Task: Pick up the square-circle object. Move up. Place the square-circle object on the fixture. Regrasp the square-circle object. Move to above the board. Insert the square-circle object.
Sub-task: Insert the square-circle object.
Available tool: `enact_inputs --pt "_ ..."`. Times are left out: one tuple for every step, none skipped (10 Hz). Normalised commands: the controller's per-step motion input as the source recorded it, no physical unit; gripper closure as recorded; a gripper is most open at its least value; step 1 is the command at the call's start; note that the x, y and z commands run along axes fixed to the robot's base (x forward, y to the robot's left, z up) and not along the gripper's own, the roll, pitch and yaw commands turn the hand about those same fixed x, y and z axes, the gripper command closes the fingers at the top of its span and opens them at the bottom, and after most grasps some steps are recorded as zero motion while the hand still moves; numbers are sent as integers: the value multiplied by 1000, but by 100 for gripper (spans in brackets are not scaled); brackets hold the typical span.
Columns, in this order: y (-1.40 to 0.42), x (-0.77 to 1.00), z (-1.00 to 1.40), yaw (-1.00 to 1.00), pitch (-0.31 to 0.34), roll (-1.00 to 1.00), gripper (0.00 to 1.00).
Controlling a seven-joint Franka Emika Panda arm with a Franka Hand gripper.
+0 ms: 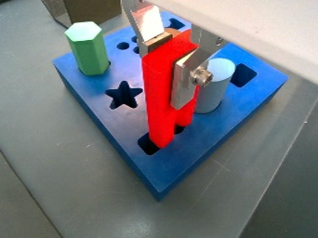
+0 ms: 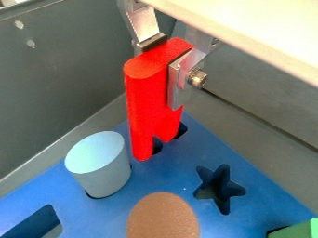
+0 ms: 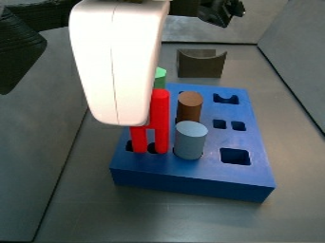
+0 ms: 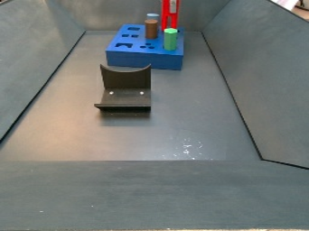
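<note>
Holding the red piece (image 1: 165, 91) upright over the blue board (image 1: 125, 130), my gripper (image 1: 169, 58) is closed on its upper end so the two legs point down; their tips look just off the holes. Bright red, elongated, glossy plastic. Beside it: pale cylinder (image 1: 214, 84). Fixture (image 4: 123, 88) well apart.

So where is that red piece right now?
The square-circle object stands upright, clamped in the gripper, its legs just off the holes of the board. In a side view it is beside the pale blue cylinder.
</note>
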Motion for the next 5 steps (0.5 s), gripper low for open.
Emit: enact_inputs --pt "0 -26 0 0 0 0 100" --pt "0 -66 0 0 0 0 100" --pt "60 -23 -49 0 0 19 100" --pt "134 0 -60 69 3 20 100" --pt "126 0 -60 31 1 20 100"
